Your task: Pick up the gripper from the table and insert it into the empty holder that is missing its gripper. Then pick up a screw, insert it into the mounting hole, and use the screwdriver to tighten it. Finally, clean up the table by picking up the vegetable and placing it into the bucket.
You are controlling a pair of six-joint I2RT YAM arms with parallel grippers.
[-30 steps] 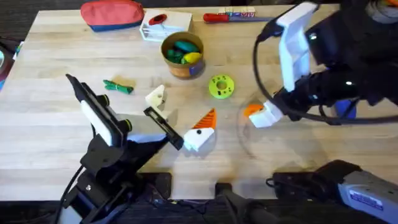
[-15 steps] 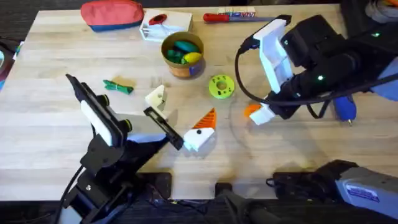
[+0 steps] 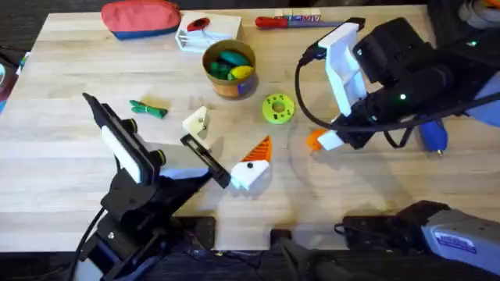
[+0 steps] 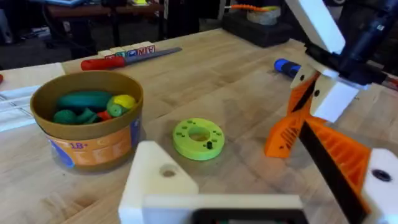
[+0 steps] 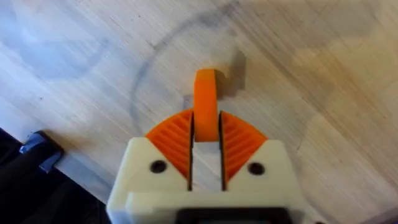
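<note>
My right gripper [image 3: 326, 141] [image 5: 206, 140] is shut on the gripper [image 3: 315, 139] [image 5: 206, 99] [image 4: 283, 134], a small orange wedge whose tip touches the table right of centre. My left gripper [image 3: 225, 144] [image 4: 249, 177] stands open; one side is the all-white holder [image 3: 195, 121] [image 4: 158, 180] with a mounting hole on top, the other carries an orange finger [image 3: 258, 150] [image 4: 339, 152]. The blue screwdriver [image 3: 433, 137] [image 4: 286, 65] lies behind the right arm, partly hidden. The dark green vegetable [image 3: 148, 108] lies far left. The bucket [image 3: 229, 82] [image 4: 93, 146] holds toy food. A black screw stands in the lime disc.
A lime ring disc [image 3: 278, 108] [image 4: 199, 138] lies between the bucket and the right gripper. At the back edge are a red pouch [image 3: 141, 17], a white box [image 3: 207, 33] and a red-handled file [image 3: 273, 22] [image 4: 109, 61].
The right arm has swung left and lower over the orange wedge while still gripping it, uncovering the blue screwdriver. The left arm has not moved.
</note>
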